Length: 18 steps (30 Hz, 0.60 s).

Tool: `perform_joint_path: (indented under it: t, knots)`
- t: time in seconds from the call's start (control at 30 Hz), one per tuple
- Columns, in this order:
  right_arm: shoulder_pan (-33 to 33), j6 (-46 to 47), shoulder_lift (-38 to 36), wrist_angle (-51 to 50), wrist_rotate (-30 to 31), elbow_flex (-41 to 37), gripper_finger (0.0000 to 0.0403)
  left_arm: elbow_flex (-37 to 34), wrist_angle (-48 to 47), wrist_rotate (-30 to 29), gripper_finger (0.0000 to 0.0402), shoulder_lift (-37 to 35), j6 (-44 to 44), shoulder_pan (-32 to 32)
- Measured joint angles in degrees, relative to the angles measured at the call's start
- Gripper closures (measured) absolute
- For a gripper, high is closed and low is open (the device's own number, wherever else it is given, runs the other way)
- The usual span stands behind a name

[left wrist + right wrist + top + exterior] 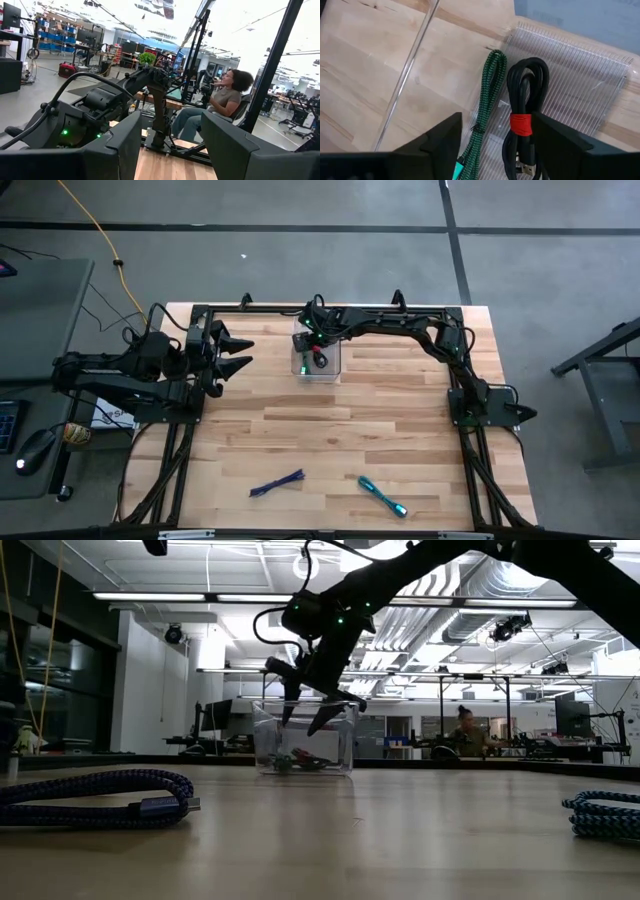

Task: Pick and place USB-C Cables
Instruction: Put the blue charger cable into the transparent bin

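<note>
A clear plastic box (302,366) stands near the table's far edge. The green cable (487,100) and the black cable with a red band (522,122) lie side by side on its floor. My right gripper (305,720) hangs open over the box, fingertips below its rim, touching neither cable (492,145). The purple cable (277,483) and the teal cable (383,495) lie flat near the table's near edge; in the low view they show as the purple cable (100,795) and the teal cable (605,815). My left gripper (245,350) waits open at the table's left, above the table.
The black frame rails (330,308) run along the table's far edge and down both sides. A yellow cord (100,235) hangs from above at the table's far left. A person (227,95) sits in the room behind. Bare wood (340,430) lies between the box and the two cables.
</note>
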Motion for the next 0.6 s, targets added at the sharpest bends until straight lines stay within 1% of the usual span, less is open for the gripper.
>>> perform_joint_path:
  t: [0.1, 0.4, 0.5, 0.6]
  knots:
    - [0.00, 0.00, 0.00, -0.14, -0.05, 0.00, 0.0162, 0.00, 0.00, -0.01, 0.0216, 0.00, 0.00, 0.00]
    - [-0.17, -0.40, 0.00, -0.80, -0.14, 0.72, 0.0160, 0.00, 0.00, -0.02, 0.0216, 0.01, 0.00, 0.00]
    - [-0.44, -3.77, -0.21, -1.44, -0.11, 3.20, 0.0160, 0.02, 0.00, -0.02, 0.0216, 0.00, 0.00, 0.00]
    - [-0.50, -9.14, -1.03, -5.06, 0.82, 7.19, 0.0160, 0.02, 0.00, -0.02, 0.0216, 0.00, 0.00, 0.00]
